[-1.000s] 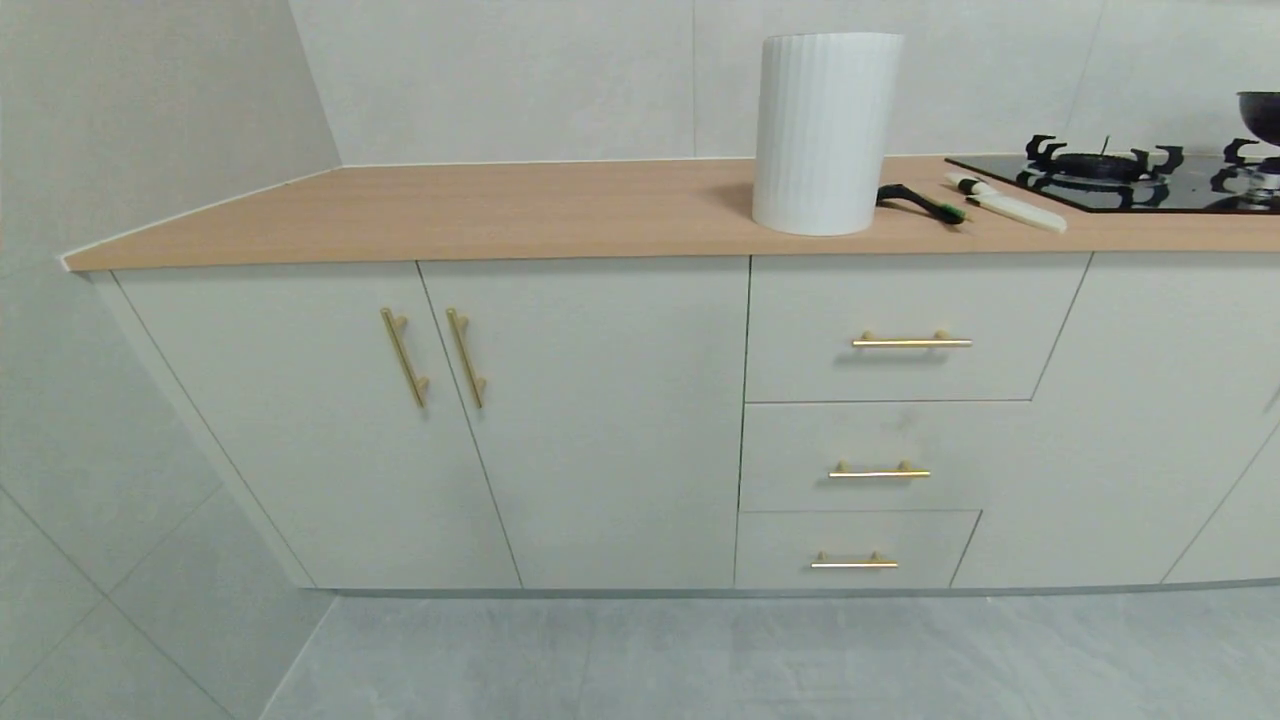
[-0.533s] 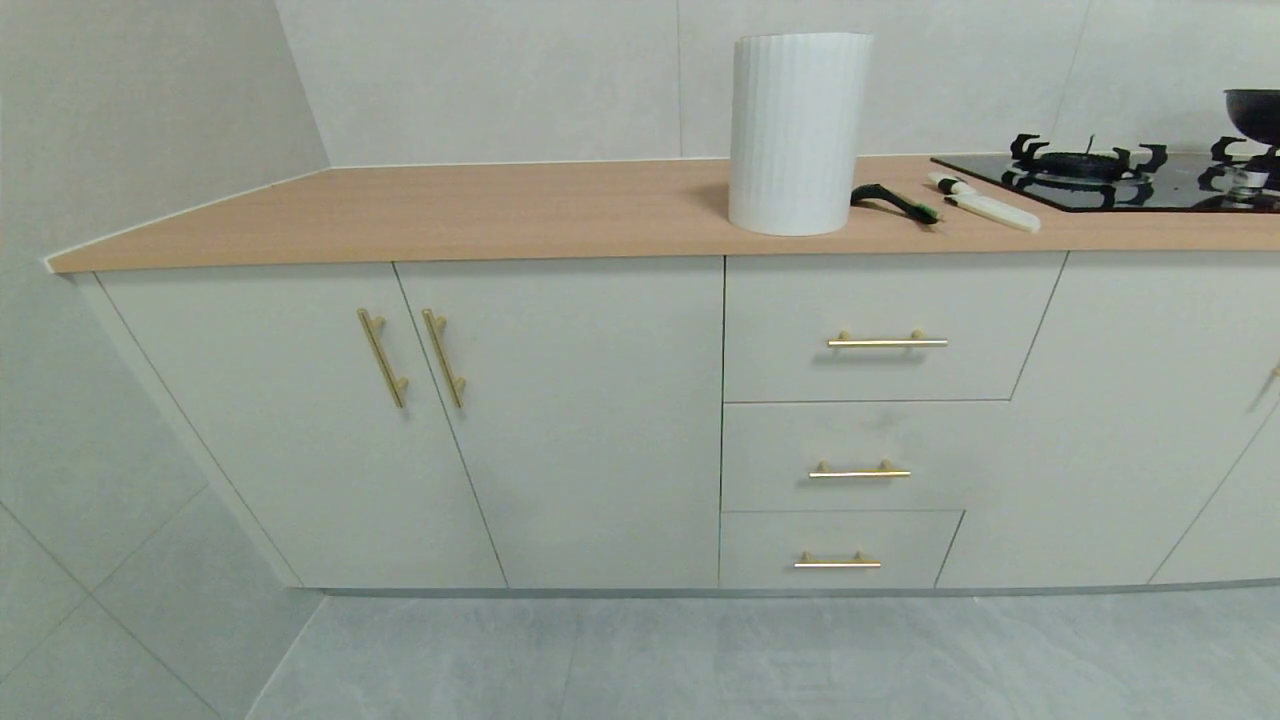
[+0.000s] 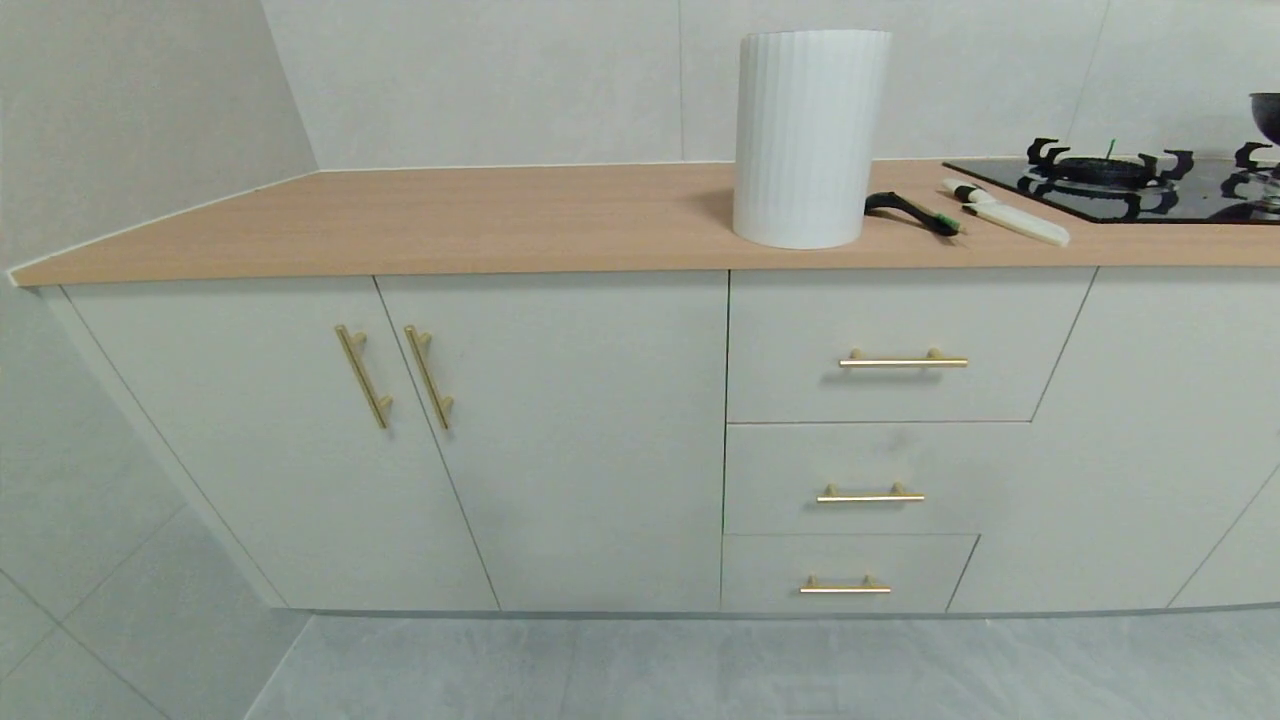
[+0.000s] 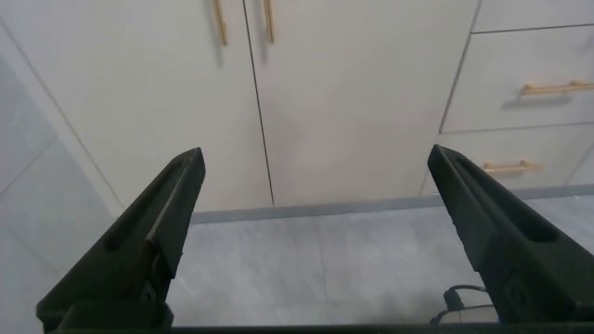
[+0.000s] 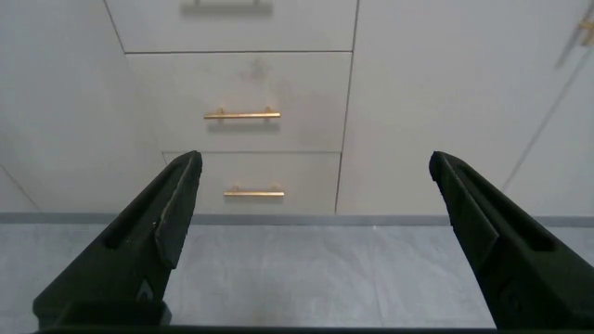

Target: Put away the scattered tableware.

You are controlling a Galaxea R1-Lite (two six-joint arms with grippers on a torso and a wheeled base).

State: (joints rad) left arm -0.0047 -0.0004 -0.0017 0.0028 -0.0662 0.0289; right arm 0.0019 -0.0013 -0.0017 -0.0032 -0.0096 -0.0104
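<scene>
The left gripper (image 4: 315,154) is held spread wide, with nothing between its fingers (image 4: 158,241). The closed cabinet doors (image 4: 325,93) are framed beyond them. The right gripper (image 5: 315,158) is likewise parted and empty, and the lower drawers (image 5: 278,93) are seen past its fingers. The tableware is found well apart from both and higher up, on the countertop (image 3: 450,215). A black-handled utensil (image 3: 910,212) lies just beside a white ribbed canister (image 3: 810,135), then a pale utensil (image 3: 1010,218), near the gas hob (image 3: 1120,185).
</scene>
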